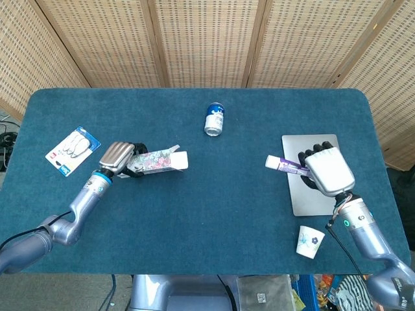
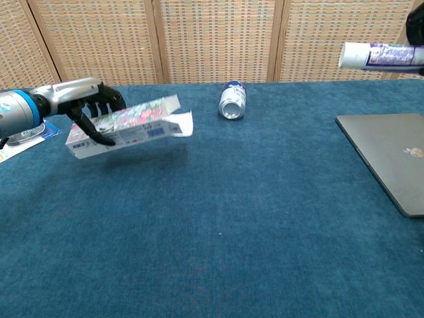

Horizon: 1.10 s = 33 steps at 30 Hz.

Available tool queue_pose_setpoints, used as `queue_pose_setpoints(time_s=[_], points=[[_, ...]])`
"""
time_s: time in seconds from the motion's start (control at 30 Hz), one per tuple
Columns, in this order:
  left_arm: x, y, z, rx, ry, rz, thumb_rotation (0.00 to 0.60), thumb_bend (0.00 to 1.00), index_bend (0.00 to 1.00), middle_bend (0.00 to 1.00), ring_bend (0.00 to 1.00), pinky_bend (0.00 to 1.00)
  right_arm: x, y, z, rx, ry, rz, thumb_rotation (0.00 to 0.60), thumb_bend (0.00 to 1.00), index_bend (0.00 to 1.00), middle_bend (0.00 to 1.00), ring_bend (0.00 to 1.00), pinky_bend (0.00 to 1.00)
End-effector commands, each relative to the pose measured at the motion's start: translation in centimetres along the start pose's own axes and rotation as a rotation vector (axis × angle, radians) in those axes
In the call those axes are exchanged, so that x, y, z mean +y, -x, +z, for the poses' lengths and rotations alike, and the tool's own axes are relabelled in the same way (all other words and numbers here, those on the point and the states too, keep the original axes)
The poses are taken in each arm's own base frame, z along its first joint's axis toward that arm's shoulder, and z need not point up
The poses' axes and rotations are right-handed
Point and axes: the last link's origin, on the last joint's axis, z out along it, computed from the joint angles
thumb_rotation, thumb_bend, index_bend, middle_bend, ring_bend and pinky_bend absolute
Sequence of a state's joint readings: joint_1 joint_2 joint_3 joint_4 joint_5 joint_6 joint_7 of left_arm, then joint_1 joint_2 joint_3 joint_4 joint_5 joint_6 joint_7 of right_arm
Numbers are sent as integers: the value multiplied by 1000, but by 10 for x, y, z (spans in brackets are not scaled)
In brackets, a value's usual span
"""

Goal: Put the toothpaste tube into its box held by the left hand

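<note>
My left hand [image 1: 117,157] [image 2: 87,106] grips the floral toothpaste box [image 1: 157,161] [image 2: 128,126] near its closed end and holds it lifted off the table, tilted, its open flap end pointing right. My right hand [image 1: 326,169] holds the white and purple toothpaste tube [image 1: 285,164] [image 2: 381,55] in the air above the laptop's left edge, cap end pointing left. In the chest view only the tube and a sliver of the right hand show at the top right edge. Box and tube are far apart.
A blue and white can [image 1: 214,119] [image 2: 232,100] lies on its side at the table's middle back. A closed grey laptop [image 1: 318,194] [image 2: 391,152] lies at the right. A paper cup [image 1: 310,241] lies on its side near the front right edge. A blister pack [image 1: 72,149] lies at the left.
</note>
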State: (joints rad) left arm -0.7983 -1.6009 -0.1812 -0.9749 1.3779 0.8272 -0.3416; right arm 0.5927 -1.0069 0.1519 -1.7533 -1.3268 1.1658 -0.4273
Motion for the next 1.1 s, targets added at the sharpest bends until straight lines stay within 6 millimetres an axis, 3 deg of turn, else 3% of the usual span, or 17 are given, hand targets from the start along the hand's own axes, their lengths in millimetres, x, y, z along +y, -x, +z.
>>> queue_pose_setpoints(time_s=[0.03,0.3,0.5,0.77,1.1], points=[[17,-13,-13,112,160,-159,600,259,485,495,441,445,-1,-19,-3,38,-15,-39,600,561,574,615,472,409],[45,-6,-6,134,303,-280,600,258,499,495,441,446,-14,-68,-4,128,-69,-128,600,561,574,615,472,409],[77,-4,5,146,371,-353,600,259,499,495,441,446,-35,-107,2,195,-122,-211,600,572,574,616,473,409],[118,0,21,169,416,-555,600,260,499,495,441,446,-66,-143,16,255,-180,-324,600,595,579,620,475,418],[144,-2,30,140,426,-497,600,259,500,495,441,446,-81,-154,25,252,-176,-457,600,596,579,625,480,431]])
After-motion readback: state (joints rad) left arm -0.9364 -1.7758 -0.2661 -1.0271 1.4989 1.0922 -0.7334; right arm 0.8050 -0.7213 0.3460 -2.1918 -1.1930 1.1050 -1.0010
